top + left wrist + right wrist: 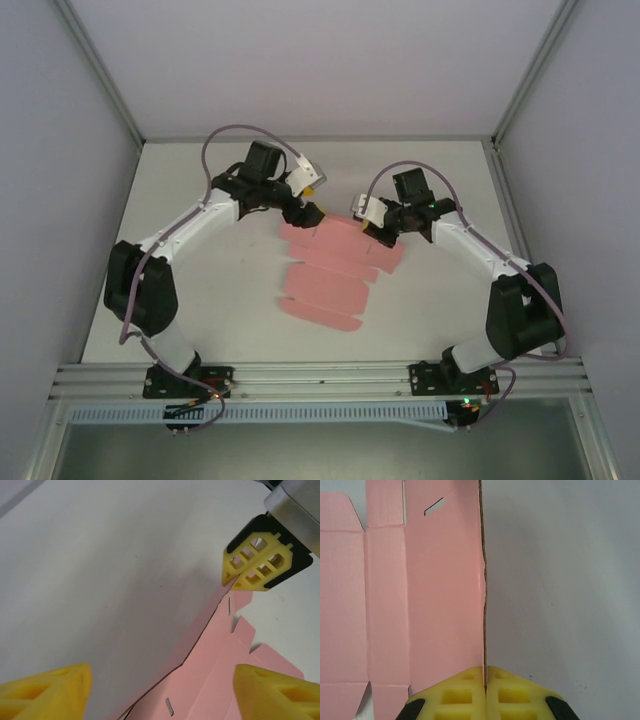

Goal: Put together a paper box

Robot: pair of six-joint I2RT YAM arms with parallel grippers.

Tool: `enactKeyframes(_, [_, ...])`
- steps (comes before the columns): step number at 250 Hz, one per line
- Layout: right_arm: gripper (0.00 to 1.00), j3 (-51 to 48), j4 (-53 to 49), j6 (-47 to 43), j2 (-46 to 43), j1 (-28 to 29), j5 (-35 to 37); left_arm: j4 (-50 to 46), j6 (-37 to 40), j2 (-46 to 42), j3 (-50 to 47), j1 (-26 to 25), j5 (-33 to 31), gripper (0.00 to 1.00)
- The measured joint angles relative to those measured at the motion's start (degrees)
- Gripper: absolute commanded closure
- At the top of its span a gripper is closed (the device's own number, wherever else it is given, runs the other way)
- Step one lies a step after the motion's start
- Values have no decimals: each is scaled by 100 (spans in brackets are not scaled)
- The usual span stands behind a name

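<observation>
The white desk (230,300) carries the paper box (330,285). For now it is a flat pink die-cut sheet lying across the middle of the top view, its panels stepping down toward lower centre.

I judge we are at the first fold, with one long edge panel lifted off the flat. In the right wrist view that panel stands on edge, a thin dark line running straight up the centre of the frame. The right jaws are closed on it, their yellow pads (460,690) pinched together with the card between them. In the left wrist view those same jaws appear at upper right, nipping the far corner of the sheet.

The left jaws stand open. Their yellow fingertips (45,690) sit wide apart at the bottom corners of the frame, and the card's edge runs between them, touching neither as far as I can tell. In the top view they sit at the sheet's upper left corner.

Next I would need to close the left jaws on that edge without pressing it flat. With both ends held, the panel could be creased evenly along its score. The card is thin, so I expect an off-line squeeze would buckle it.
</observation>
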Motion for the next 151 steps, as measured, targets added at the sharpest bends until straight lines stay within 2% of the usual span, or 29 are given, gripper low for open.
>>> enactKeyframes(22, [100, 17, -87, -39, 4, -11, -98, -101, 243, 55, 44, -13, 31, 30])
enactKeyframes(63, [100, 76, -310, -83, 15, -59, -267, -420, 647, 129, 153, -13, 37, 42])
enactKeyframes(81, [100, 107, -323, -81, 22, -76, -295, -584, 765, 247, 337, -37, 35, 51])
enactKeyframes(112, [100, 122, -321, -57, 33, -76, -286, -723, 933, 358, 461, -107, -20, 77])
enactKeyframes(151, [100, 125, -323, 79, 85, -90, -203, -750, 793, 358, 461, -317, -387, 96])
